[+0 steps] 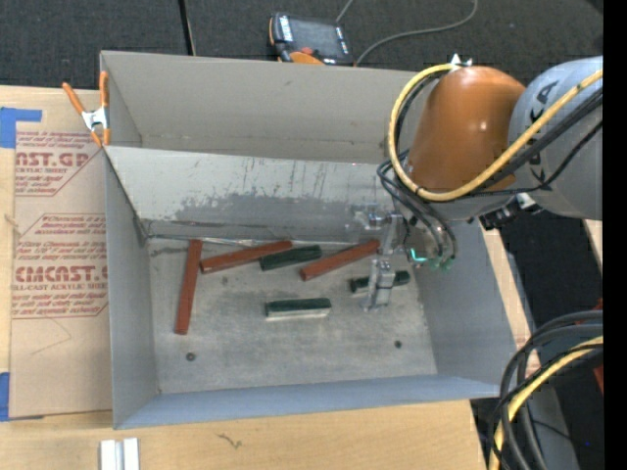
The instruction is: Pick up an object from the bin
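In the camera view, the gripper (380, 287) hangs low over the bin (294, 385) floor, right of and slightly above the flat dark green bar (297, 307) that lies alone near the floor's middle; a small dark green block (362, 284) lies right at the gripper's tip, showing on both sides of it; whether the jaws are spread or pressed together cannot be told. A rust-red stick (338, 260) slants up and right of the bar, its far end close by the gripper; a second dark green piece (292, 257) lies straight above the bar, just beside another rust-red stick (243, 258); a third rust-red stick (184, 287) stands well left of the bar, near the left wall. Open floor runs from the bar down to the front wall, and past the gripper toward the right wall.
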Tool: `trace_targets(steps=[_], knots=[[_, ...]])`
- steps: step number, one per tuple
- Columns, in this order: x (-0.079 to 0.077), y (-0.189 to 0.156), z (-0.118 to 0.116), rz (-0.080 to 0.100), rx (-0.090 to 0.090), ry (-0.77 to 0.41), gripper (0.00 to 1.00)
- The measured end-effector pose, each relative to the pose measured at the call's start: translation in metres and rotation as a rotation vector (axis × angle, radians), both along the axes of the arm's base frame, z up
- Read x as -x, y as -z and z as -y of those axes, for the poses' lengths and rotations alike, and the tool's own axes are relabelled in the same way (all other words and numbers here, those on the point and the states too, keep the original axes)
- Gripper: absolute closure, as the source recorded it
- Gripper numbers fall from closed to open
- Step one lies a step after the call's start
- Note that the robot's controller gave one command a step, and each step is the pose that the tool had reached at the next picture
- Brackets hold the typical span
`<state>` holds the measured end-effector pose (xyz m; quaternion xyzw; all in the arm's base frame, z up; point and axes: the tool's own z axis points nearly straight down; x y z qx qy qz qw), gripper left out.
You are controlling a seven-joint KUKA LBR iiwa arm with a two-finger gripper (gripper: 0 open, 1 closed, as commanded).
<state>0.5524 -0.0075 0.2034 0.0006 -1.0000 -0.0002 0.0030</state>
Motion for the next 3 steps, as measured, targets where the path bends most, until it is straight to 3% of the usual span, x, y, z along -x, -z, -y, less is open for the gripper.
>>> trace_targets(steps=[1,3], knots=[[-0.0030,0.1385,0.0748,0.001,-0.001,-0.047,0.00],[-0.0039,0.1388,0.0734,0.008,0.000,-0.048,0.00]])
